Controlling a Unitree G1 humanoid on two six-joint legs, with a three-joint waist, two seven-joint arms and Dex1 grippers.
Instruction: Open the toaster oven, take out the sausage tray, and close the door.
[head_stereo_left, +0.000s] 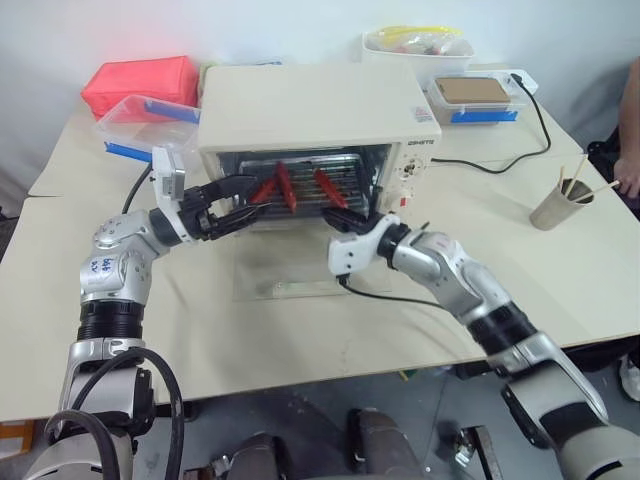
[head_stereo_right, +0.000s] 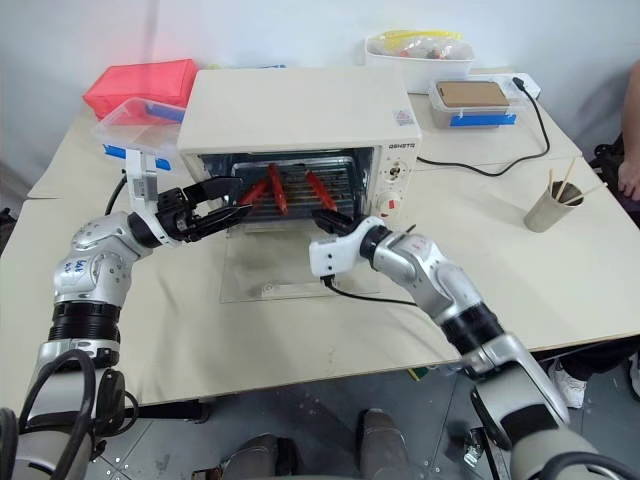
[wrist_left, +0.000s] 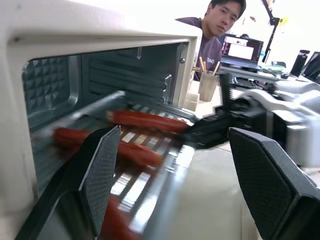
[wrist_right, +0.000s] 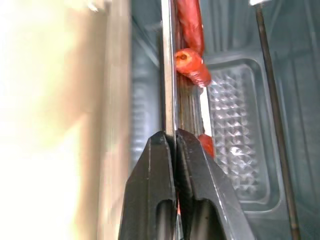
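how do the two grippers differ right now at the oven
The right gripper is shut on the front rim of the sausage tray; the left gripper is open and holds nothing. The right gripper is at the tray's right end, the left gripper at its left end, its fingers spread before the rim. They point toward each other across the front of the open toaster oven.

Silver-grey jointed arms with black ribbed bands behind white wrist housings; black two-finger left gripper (head_stereo_left: 238, 200) and right gripper (head_stereo_left: 349, 218), pads cross-hatched. Blue markings behind left wrist; black cable beneath right wrist.
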